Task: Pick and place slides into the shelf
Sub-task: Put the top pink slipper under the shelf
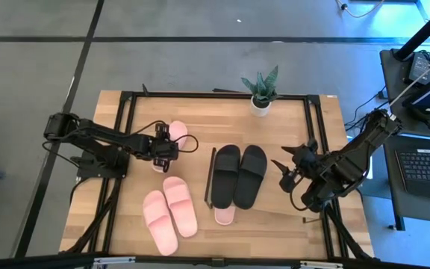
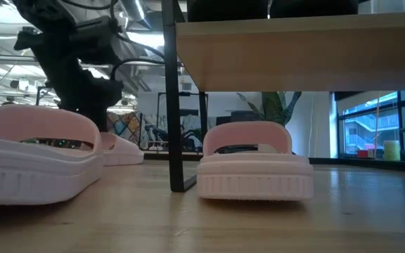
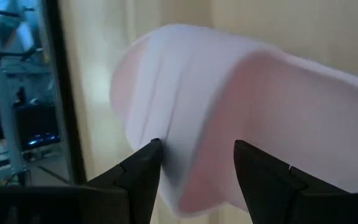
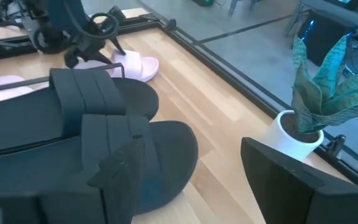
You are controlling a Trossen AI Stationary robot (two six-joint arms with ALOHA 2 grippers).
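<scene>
Pink foam slide sandal (image 1: 176, 137), well left of the low light-wood shelf (image 1: 213, 178), sits between the left tool's (image 1: 181, 143) spread, empty fingers; probably light and squashy, best pinched across its strap, while the right tool (image 1: 287, 169) waits open beside the shelf.

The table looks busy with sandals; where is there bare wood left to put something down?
Bare wood lies between the potted plant and the black slides, and along the table edge near the right tool. It is crowded around the pink pair, the shelf and the left tool.
</scene>
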